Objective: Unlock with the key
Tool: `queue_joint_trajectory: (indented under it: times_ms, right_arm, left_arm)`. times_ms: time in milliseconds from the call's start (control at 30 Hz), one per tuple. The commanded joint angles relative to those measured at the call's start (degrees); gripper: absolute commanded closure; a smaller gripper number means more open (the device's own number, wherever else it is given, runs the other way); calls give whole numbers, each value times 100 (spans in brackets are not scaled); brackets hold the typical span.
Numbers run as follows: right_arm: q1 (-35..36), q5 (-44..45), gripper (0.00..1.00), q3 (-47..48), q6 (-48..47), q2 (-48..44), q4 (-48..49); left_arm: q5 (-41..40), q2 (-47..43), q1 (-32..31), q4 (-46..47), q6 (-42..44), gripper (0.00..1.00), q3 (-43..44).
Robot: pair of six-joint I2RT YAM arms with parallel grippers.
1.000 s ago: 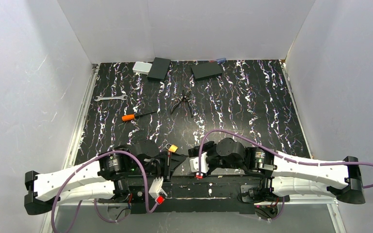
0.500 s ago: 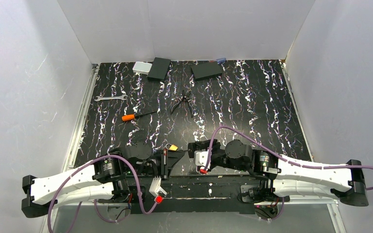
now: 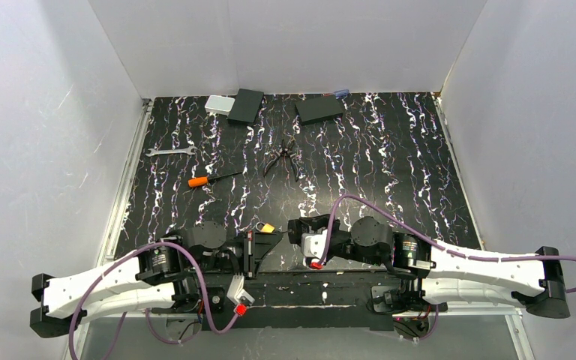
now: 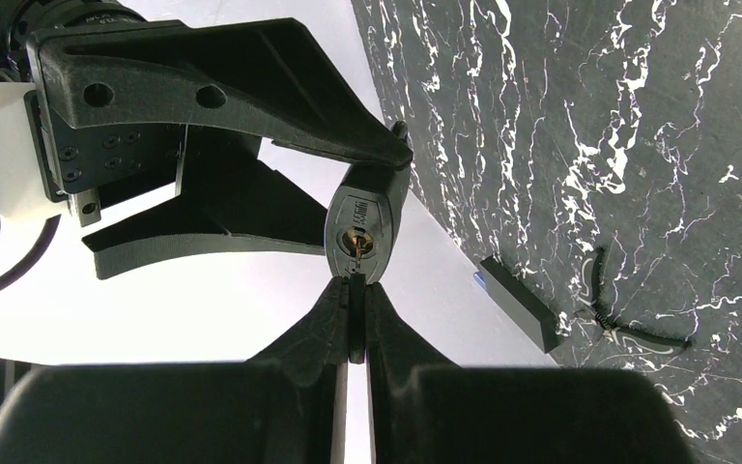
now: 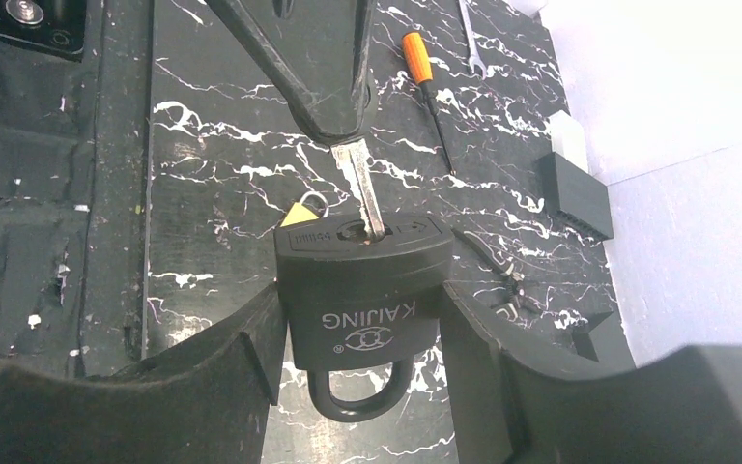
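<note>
**Item 1.** Black, shield-shaped metal padlock [image 5: 365,290], lower centre of the right wrist view.
- Position: held clear of the table, keyway face toward the top of the frame. The shackle points down and looks seated.
- Holder: right gripper [image 5: 362,338], fingers clamped on the body's two narrow edges.
- Marking: "KAIJING" embossed on the broad face, reading upside down, with a linked-ring emblem beside it. Small lettering by the keyway is unreadable.
- Handling (judged): dense, rigid and smooth-sided. Take it by the body and leave the shackle free.

**Item 2.** Slim silver metal key [image 5: 359,188], upper centre of the same view.
- Position: tip in the keyway, most of the blade showing.
- Holder: left gripper [image 5: 333,121], closed on the bow.
- Nearby in view: separate small yellow padlock with a metal shackle, on the table behind the black padlock's upper left corner.
- Handling (judged): light, thin and stiff. It is liable to swivel between the pads under torque, so pinch the bow flat.
</note>
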Motion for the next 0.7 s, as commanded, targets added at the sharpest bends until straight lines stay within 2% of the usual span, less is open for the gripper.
queue_joint_trajectory:
  times_ms: [0, 667]
  right_arm:
    - [-14, 38, 99, 85, -50, -181, 994]
    - [-54, 54, 99, 43, 74, -156, 1040]
  left_arm:
    - [138, -139, -74, -22, 78, 100, -47]
    - [169, -119, -129, 102, 62, 100, -88]
